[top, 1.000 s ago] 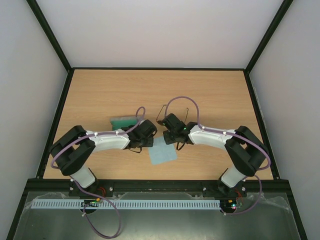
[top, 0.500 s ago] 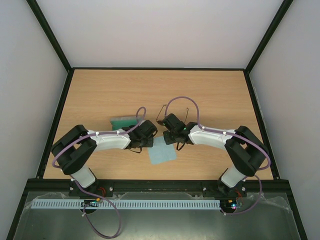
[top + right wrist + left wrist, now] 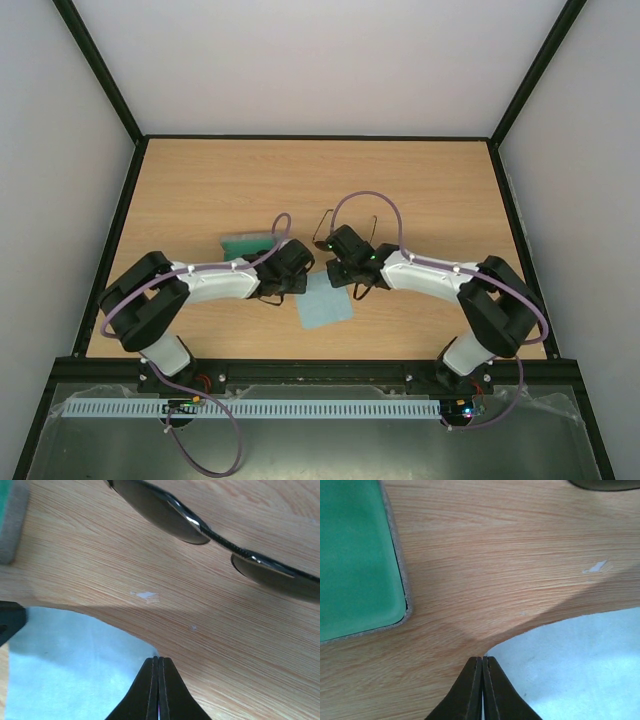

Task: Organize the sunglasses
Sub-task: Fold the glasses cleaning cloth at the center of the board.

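The sunglasses [image 3: 200, 526], with a thin dark wire frame and two dark lenses, lie on the wood just beyond my right gripper. In the top view their temple arms [image 3: 325, 222] and part of a dark lens show. One lens edge shows in the left wrist view [image 3: 605, 484]. The light blue cloth [image 3: 325, 305] lies between my grippers. My left gripper [image 3: 482, 660] is shut on the cloth's [image 3: 580, 670] far left corner. My right gripper [image 3: 158, 661] is shut on the cloth's [image 3: 65, 665] far right corner. The cloth's far edge is raised off the table and casts a shadow.
The grey case with green lining [image 3: 245, 243] lies open just left of the left gripper [image 3: 300, 278]. It also shows in the left wrist view [image 3: 355, 560], and its corner shows in the right wrist view [image 3: 10, 525]. The right gripper [image 3: 345, 278] is close beside the left one.
Almost nothing. The right arm's elbow has shifted slightly to the right. Both grippers stay shut at the cloth's far corners.
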